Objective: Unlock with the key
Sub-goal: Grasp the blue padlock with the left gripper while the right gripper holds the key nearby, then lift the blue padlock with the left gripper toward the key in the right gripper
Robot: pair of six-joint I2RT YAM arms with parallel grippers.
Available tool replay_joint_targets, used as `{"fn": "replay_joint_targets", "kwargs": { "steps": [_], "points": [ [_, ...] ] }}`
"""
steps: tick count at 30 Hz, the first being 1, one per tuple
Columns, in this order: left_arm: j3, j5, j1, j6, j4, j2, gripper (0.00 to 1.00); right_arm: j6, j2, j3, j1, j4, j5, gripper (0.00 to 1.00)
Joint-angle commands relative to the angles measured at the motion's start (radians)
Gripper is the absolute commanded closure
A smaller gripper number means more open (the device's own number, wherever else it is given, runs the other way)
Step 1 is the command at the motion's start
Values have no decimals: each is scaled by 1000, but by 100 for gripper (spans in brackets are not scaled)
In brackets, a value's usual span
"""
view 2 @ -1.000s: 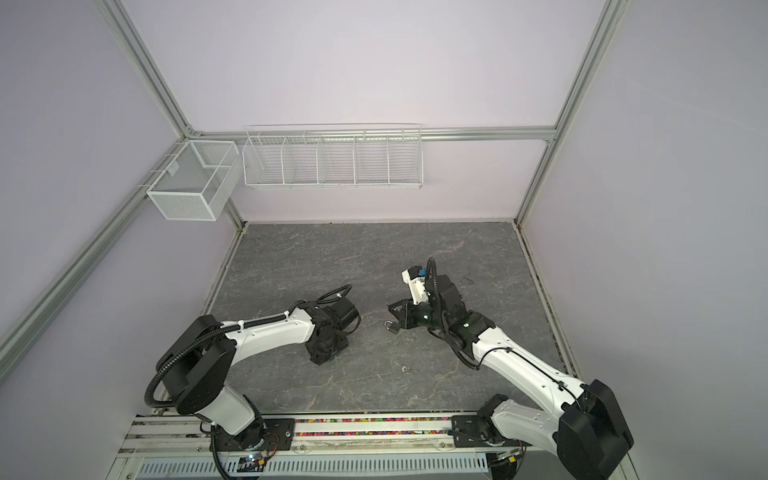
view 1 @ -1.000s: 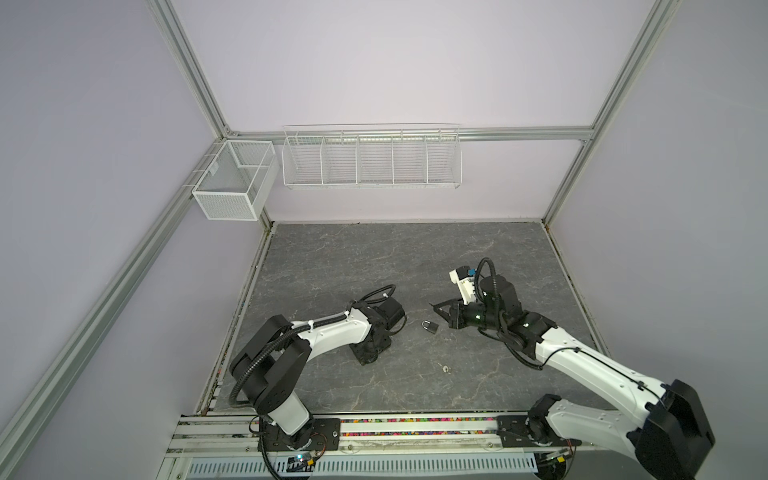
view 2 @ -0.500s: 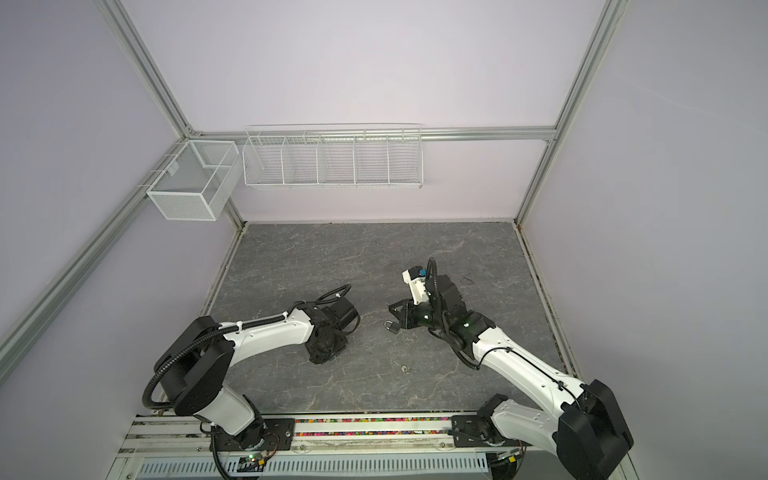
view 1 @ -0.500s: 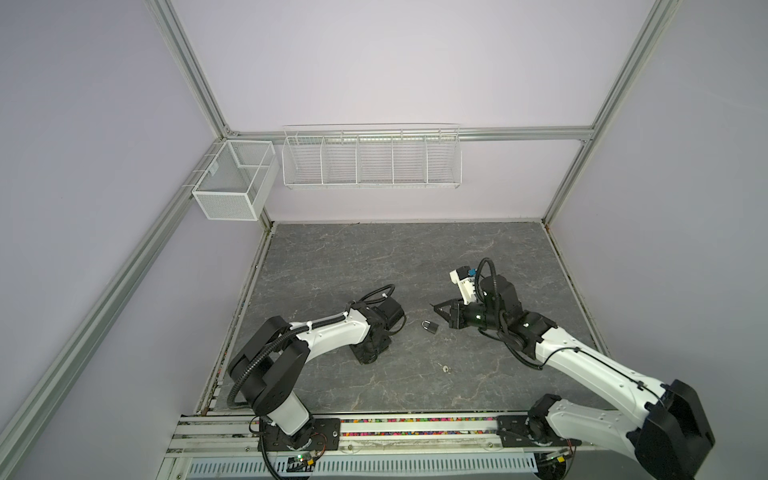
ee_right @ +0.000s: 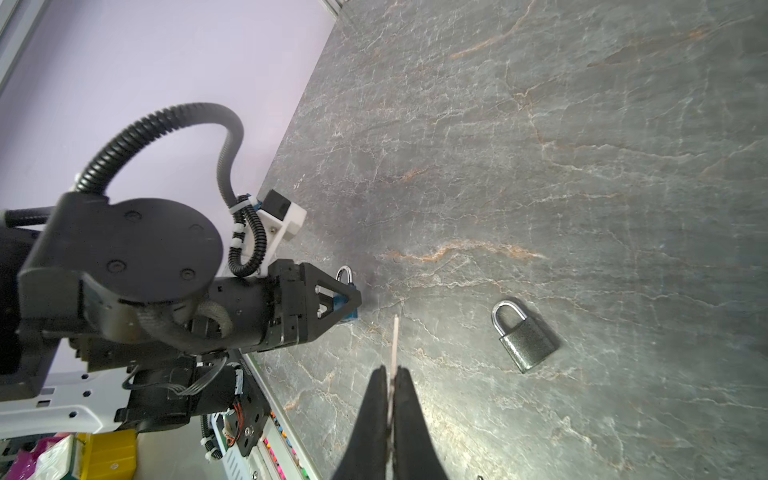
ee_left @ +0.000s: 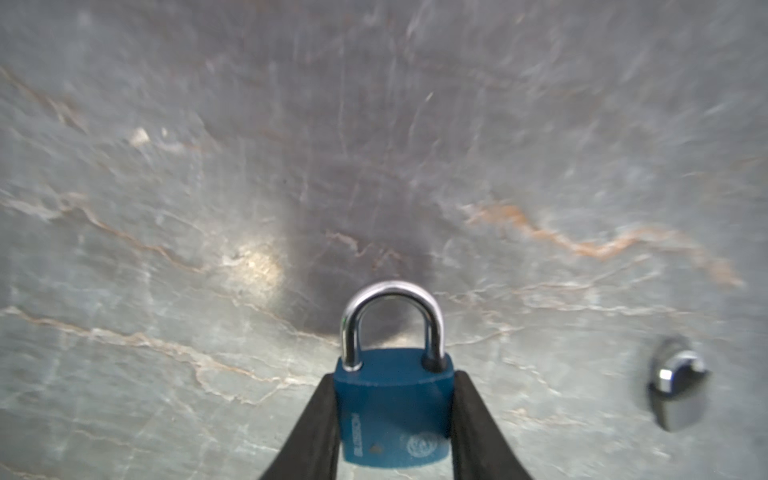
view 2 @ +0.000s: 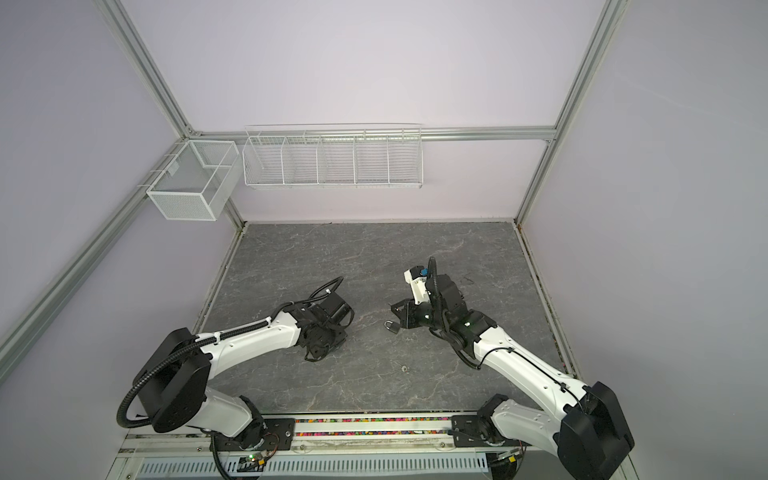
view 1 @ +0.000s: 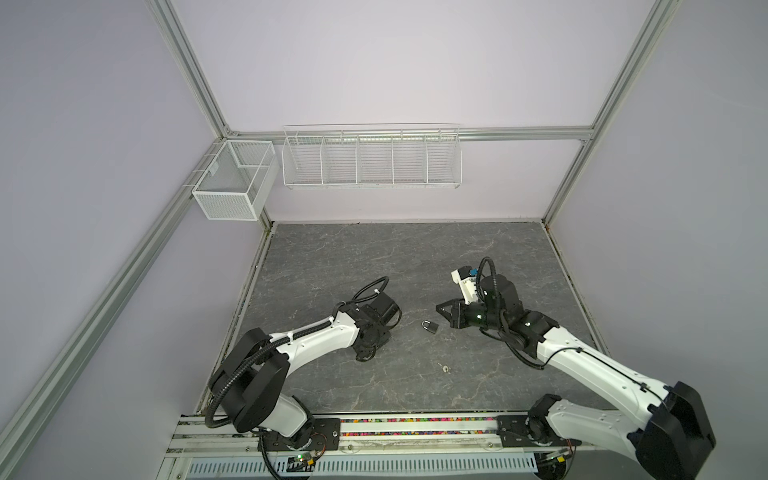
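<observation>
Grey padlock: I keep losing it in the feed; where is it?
In both top views the grey padlock lies flat on the table between the arms, close to the right pincer.

We see a blue padlock with a silver shackle (ee_left: 392, 415) and a dull grey metal padlock (ee_right: 525, 338). The grey marbled desk (ee_left: 166, 208) carries white and rust-orange veins.

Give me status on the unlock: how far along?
Done: left gripper is clamped on the blue padlock, right gripper is shut on the key. In hand: the key is near that padlock but apart from it. Left: insert and turn; the shackle is closed. A grey padlock lies untouched on the table.
</observation>
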Motion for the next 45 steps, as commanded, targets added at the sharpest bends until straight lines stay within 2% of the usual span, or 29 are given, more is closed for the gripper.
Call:
{"fn": "replay_joint_targets", "kwargs": {
  "steps": [1,8,13,16,19,25,30,33,45],
  "points": [
    [60,-33,25,44,12,-65,84,-30,-39,47,24,-59,66,93],
    [87,-62,67,67,158,-228,87,-39,-89,67,124,-51,176,94],
    [85,-84,77,47,258,-334,88,-54,-46,93,206,5,235,94],
    [96,-44,78,36,323,-347,89,-65,-25,103,257,64,277,93],
    [94,8,78,3,398,-346,89,-67,-5,97,306,141,376,93],
    [46,76,78,-114,554,-341,91,-94,30,81,372,285,490,93],
    [60,116,69,-148,589,-323,92,-112,37,31,381,428,512,94],
    [65,107,57,-157,594,-322,92,-127,59,44,382,429,554,93],
    [100,131,38,-102,598,-307,93,-127,104,58,352,439,519,94]
  ]
}}
